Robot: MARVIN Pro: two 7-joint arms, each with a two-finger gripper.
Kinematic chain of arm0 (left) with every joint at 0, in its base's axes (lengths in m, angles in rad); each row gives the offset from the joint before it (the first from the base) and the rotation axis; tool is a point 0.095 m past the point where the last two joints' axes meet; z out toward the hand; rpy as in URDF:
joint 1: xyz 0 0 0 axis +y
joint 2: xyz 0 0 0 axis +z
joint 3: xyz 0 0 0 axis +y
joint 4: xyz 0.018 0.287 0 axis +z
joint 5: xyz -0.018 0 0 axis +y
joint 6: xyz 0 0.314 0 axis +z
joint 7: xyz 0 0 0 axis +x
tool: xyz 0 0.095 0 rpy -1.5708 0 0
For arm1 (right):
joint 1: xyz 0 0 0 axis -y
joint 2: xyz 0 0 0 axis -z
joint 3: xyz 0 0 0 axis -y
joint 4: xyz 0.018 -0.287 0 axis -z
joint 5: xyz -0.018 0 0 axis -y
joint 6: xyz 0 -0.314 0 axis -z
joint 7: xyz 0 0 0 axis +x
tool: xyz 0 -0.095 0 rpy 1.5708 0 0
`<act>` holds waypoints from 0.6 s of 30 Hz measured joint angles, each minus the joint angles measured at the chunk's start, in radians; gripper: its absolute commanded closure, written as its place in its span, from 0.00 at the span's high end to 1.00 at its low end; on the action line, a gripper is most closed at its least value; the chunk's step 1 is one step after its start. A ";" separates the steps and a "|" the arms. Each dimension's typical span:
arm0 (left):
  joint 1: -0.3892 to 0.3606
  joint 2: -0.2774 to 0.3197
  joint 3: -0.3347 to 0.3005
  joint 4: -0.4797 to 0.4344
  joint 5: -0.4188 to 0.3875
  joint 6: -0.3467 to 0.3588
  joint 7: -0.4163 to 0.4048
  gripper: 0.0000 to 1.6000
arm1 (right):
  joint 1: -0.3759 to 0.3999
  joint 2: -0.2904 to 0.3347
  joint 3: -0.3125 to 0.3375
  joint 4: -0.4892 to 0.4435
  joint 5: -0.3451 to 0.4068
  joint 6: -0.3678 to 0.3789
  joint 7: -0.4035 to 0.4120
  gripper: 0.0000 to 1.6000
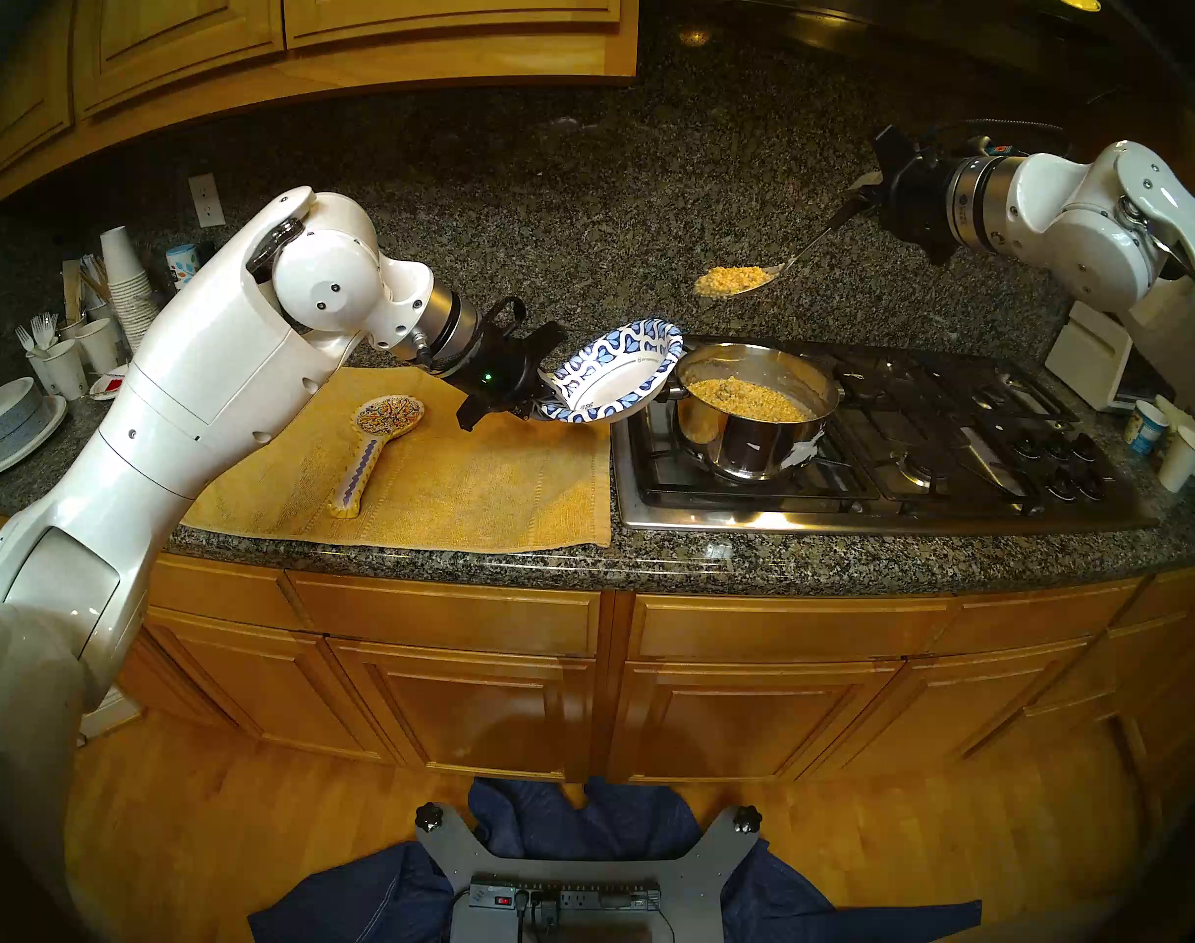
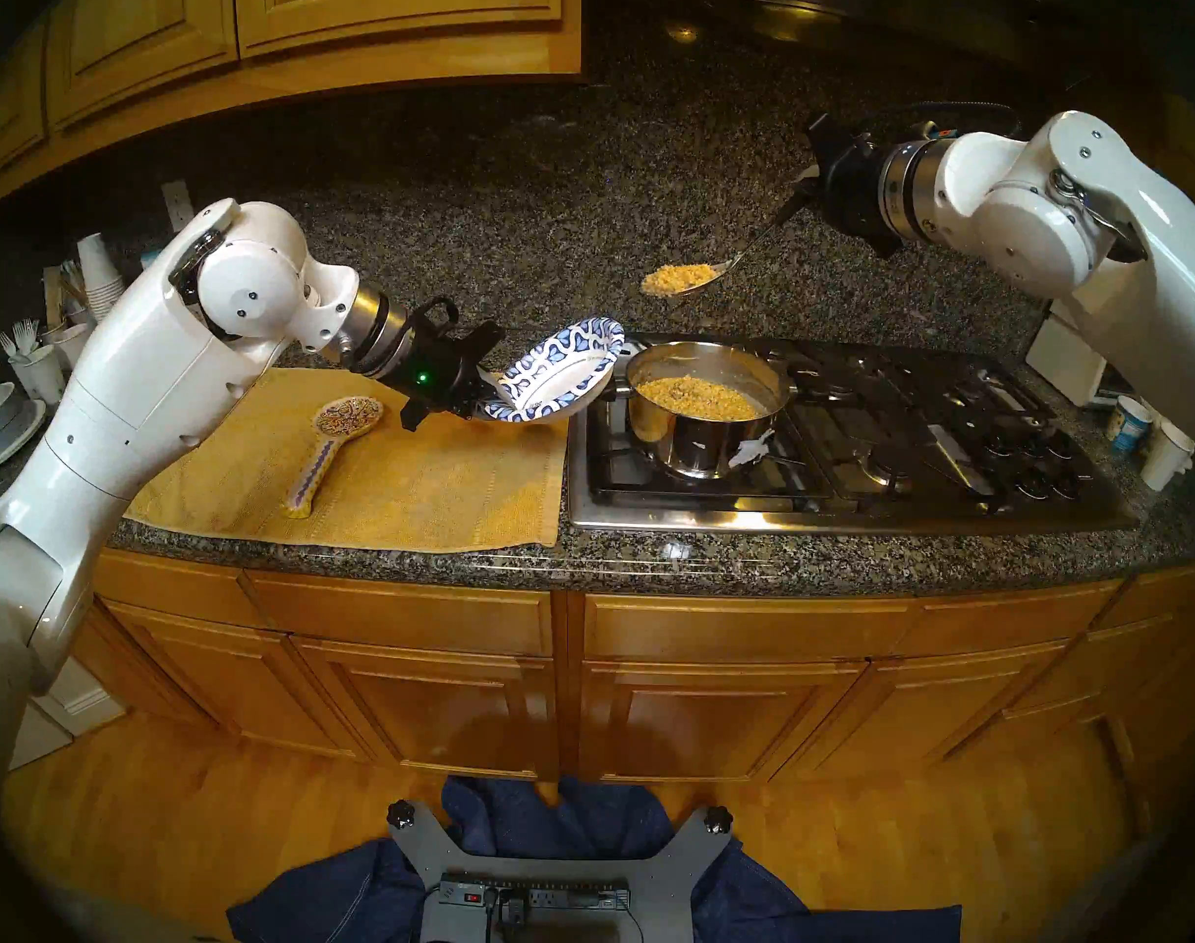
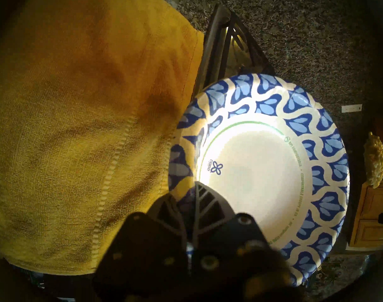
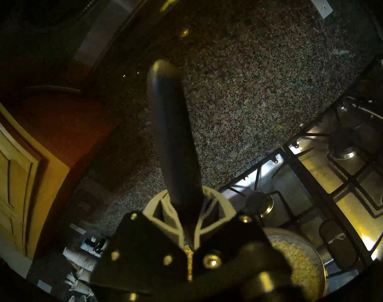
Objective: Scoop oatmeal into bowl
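Spoon (image 1: 761, 276) loaded with oatmeal (image 1: 727, 281) — clamped in right gripper (image 1: 877, 196), above pot (image 1: 758, 411).
Left gripper (image 1: 537, 394) pinches tilted bowl (image 1: 615, 370) at pot's left rim — spoon rest (image 1: 370, 445) lies on the towel (image 1: 479, 486).

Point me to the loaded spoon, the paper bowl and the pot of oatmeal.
spoon (image 1: 734, 281): left head view, on the oatmeal heaped in its bowl end.
paper bowl (image 3: 251, 175): left wrist view, on its plain white centre.
pot (image 1: 751, 438): left head view, on its shiny steel side wall.

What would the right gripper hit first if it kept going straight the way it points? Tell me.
Probably the speckled granite backsplash. The right gripper, shut on the spoon, faces it nearly level in the wrist view, with only the spoon's own handle ahead; depth is unclear.
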 measured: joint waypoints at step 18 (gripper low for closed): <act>-0.093 0.028 0.103 0.038 -0.104 -0.046 0.049 0.00 | 0.016 -0.059 0.010 -0.012 0.015 0.006 -0.002 0.00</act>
